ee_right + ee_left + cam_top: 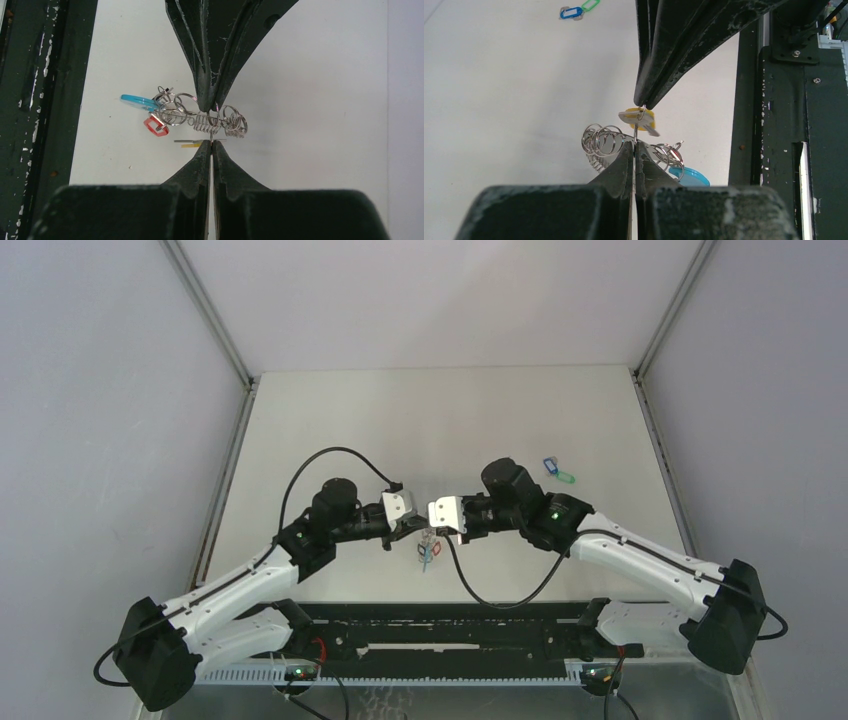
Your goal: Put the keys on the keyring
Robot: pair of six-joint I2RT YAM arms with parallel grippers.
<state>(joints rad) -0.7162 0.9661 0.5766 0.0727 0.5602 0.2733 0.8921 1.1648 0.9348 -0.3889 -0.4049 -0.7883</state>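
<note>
Between the 2 pincers, over the white table (450, 410), hangs 1 keyring (202, 120). It is a coil of grey wire carrying several small split rings, too tangled to count. The left pincer (634, 146) has its 2 fingers pressed together on the keyring's wire, with no gap showing between them. The right pincer (211, 145) meets it almost tip to tip. Its 2 fingers are likewise pressed together, pinching the thin metal loop of 1 yellow key tag (646, 119).

Of the key tags, this yellow one is the only one held. It sits right at the right pincer's tips and just beside the coil. Whether its loop passes through the keyring's wire cannot be told.

On the side of the left pincer nearer the black rail (774, 125), 1 cyan piece (691, 176) and 1 red tag (675, 155) hang from the keyring. Whether the lowest part of the bundle touches the table cannot be told.

Well apart from both pincers, out beyond the right pincer toward the far right of the table, lie 2 other tags. These are 1 blue key tag (550, 467) and 1 green key tag (566, 478). They rest flat on the surface just beside one another, and neither pincer touches them.
</note>
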